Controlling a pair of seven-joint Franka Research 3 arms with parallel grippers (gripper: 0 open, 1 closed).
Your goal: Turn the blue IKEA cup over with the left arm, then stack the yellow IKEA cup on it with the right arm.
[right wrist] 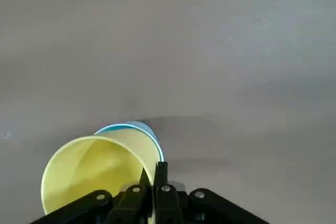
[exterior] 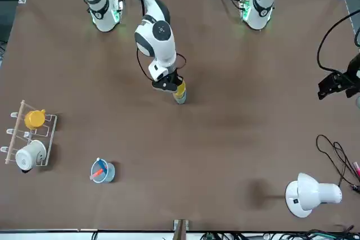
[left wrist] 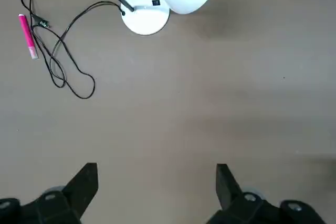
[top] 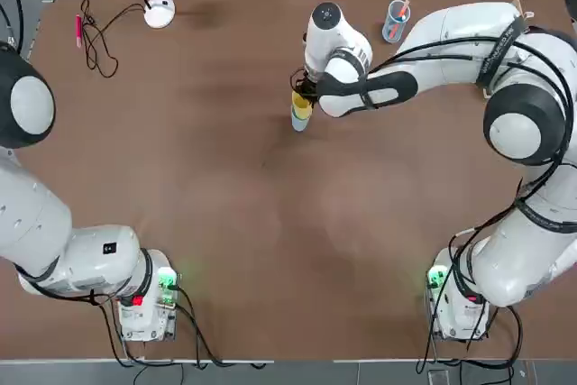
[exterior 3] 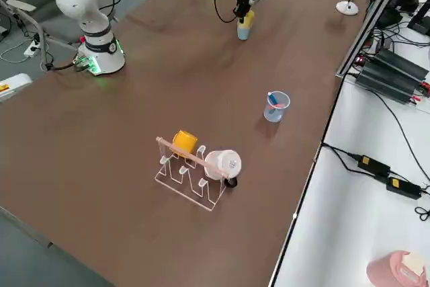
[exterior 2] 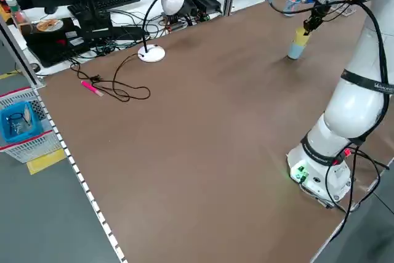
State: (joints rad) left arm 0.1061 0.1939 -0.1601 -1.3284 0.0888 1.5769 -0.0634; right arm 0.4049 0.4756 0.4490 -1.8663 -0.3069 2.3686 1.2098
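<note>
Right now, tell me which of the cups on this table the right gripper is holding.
The yellow IKEA cup, pinched at its rim by the right gripper and sitting in the blue IKEA cup; the mugs on the rack sit untouched.

At the table's (exterior 3: pixel 134 119) far end, the right gripper (exterior 3: pixel 244 10) pointed down, fingers shut on the yellow cup (exterior 3: pixel 245 19), which sat on the blue cup (exterior 3: pixel 243 32). Nearer, a glass (exterior 3: pixel 275 107) stood beside a rack (exterior 3: pixel 191 176) holding two mugs.
</note>
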